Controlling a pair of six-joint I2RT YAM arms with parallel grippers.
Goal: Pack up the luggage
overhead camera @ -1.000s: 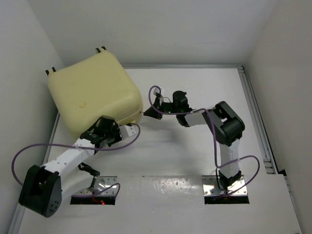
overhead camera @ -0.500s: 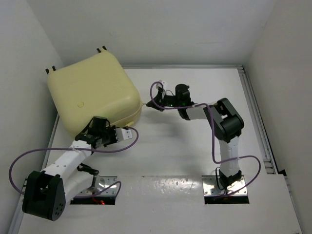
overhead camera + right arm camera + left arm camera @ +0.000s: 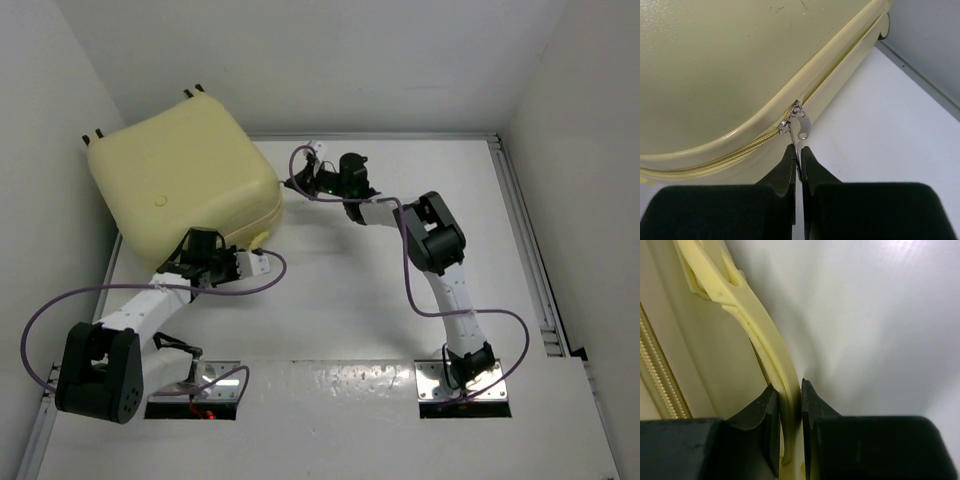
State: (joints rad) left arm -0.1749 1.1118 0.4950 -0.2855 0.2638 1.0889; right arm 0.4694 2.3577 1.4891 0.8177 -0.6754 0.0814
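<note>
The white table is being occupied at its far left corner by the luggage, a large pale yellow hard-shell case. The case is being kept closed, with one broad shell facing up, close beside the left wall. Its small black wheels are being pointed toward the far wall.

The left arm is being extended from its base toward the near edge of the luggage. The right arm is being reached across the table to the right-hand edge of the luggage. Purple cables are being carried in loose loops along both arms.

In the left wrist view, the pale yellow handle of the luggage is being clamped by the left gripper. One black fingertip is being pressed against each face of the handle strip, with the table surface directly beyond it.

In the right wrist view, the right gripper is being held fully closed just below the zipper line. The metal zipper pull is being positioned at the seam between the two shells. A thin metal part of it is being pinched between the two closed fingertips, while a second small tab is being left hanging free beside them.
</note>
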